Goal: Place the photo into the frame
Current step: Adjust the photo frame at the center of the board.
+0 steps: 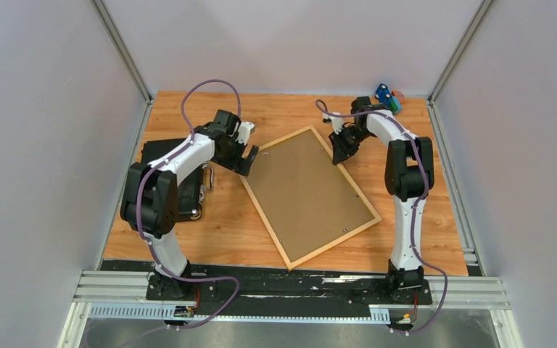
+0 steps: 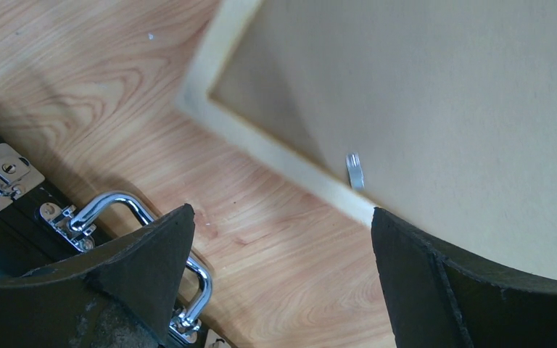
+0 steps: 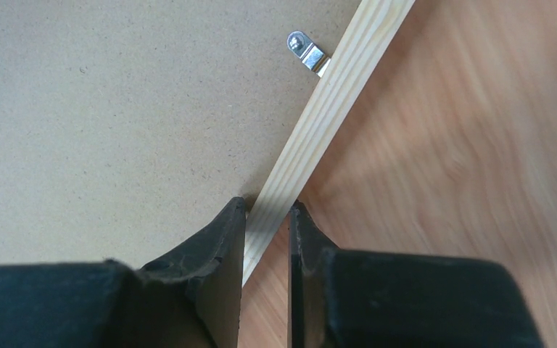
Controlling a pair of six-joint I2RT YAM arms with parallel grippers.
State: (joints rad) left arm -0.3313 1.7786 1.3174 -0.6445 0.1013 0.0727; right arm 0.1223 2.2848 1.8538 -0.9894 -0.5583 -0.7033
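Observation:
The light wood frame [image 1: 335, 243] lies flat and slanted mid-table, back side up, with the plain brown backing board [image 1: 308, 194] filling it. The photo is hidden. My right gripper [image 1: 342, 151] is shut on the frame's far right rail; in the right wrist view the gripper [image 3: 268, 210] pinches the pale rail [image 3: 333, 94] beside the board [image 3: 116, 109], below a metal clip [image 3: 306, 52]. My left gripper [image 1: 249, 161] is open and empty by the frame's left corner; in the left wrist view the gripper [image 2: 283, 217] spans bare table beside the rail [image 2: 275, 156].
A black case [image 1: 181, 181] with chrome handle [image 2: 138, 210] and latches lies at the left, under my left arm. Small blue and green objects [image 1: 388, 96] sit at the back right corner. Grey walls close in the table on three sides.

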